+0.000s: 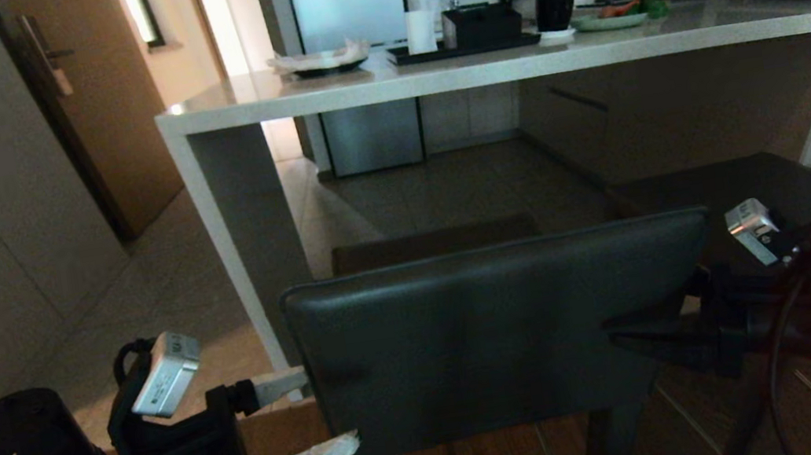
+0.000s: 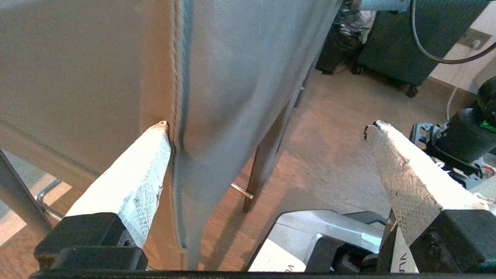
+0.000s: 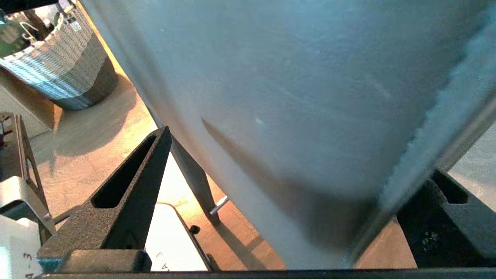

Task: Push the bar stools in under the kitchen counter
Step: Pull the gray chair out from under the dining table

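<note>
The near stool (image 1: 500,333) stands with its backrest toward the camera, short of the kitchen counter (image 1: 510,66), its seat only partly under the slab. A second stool (image 1: 726,190) sits to its right, further under the counter. The left gripper (image 1: 306,420) is spread wide at the backrest's left edge, one white-taped finger (image 2: 139,174) touching the seam. The right gripper (image 1: 627,335) is also wide open, straddling the backrest's right edge without clamping it.

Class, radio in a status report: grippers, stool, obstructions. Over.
Left gripper open at backrest's left edge. Right gripper open, straddling right edge. Dark grey leather bar stool outside pale stone kitchen counter. No obstruction seen.
</note>
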{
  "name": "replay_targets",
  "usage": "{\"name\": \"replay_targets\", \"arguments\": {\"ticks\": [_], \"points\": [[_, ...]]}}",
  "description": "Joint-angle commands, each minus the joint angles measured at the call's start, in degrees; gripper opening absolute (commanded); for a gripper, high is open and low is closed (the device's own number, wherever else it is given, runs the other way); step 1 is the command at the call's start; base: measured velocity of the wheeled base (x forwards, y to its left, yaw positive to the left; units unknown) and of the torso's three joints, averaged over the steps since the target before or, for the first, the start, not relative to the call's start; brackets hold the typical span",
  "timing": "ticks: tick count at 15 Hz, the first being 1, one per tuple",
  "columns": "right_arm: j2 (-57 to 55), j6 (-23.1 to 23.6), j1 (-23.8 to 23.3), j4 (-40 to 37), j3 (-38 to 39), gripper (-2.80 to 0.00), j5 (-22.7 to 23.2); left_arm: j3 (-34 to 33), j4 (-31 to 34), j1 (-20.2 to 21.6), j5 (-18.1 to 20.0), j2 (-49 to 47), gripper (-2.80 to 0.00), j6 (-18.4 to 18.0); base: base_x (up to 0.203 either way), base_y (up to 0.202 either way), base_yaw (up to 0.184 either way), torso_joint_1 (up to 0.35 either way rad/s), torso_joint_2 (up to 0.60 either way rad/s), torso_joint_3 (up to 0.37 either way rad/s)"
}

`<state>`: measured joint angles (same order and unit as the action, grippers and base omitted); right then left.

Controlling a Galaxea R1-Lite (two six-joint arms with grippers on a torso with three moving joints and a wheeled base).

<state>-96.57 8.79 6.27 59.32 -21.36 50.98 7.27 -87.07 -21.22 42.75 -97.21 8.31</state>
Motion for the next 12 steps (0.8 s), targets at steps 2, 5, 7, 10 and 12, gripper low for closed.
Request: {"name": "replay_targets", "arguments": {"ticks": [2, 5, 7, 10, 12], "points": [[-0.19, 0.12, -0.65, 0.45, 0.0, 0.0, 0.09, 0.12, -0.59, 0.39, -0.37, -0.26, 0.0, 0.04, 0.0, 0.0, 0.0, 0.0, 0.0, 0.0], [0.03, 0.09, -0.74, 0.45, 0.09, 0.0, -0.01, 0.21, -0.59, 0.78, -2.5, -0.15, 0.0, 0.2, 0.0, 0.0, 0.0, 0.0, 0.0, 0.0], [1.75, 0.03, -1.81, 0.4, 1.6, 0.0, 0.23, -0.52, -0.59, 4.23, -2.39, 0.92, 0.0, 0.35, 0.0, 0.0, 0.0, 0.0, 0.0, 0.0], [4.44, 0.11, -6.62, 0.44, 5.38, 0.0, 2.6, -5.8, -0.59, 8.64, -2.25, 3.88, 0.0, 0.49, 0.0, 0.0, 0.0, 0.0, 0.0, 0.0], [7.42, 0.11, -11.05, 0.37, 7.69, 0.0, 3.81, -7.21, -0.59, 10.95, -2.53, 6.83, 0.0, 0.46, 0.0, 0.0, 0.0, 0.0, 0.0, 0.0]]}}
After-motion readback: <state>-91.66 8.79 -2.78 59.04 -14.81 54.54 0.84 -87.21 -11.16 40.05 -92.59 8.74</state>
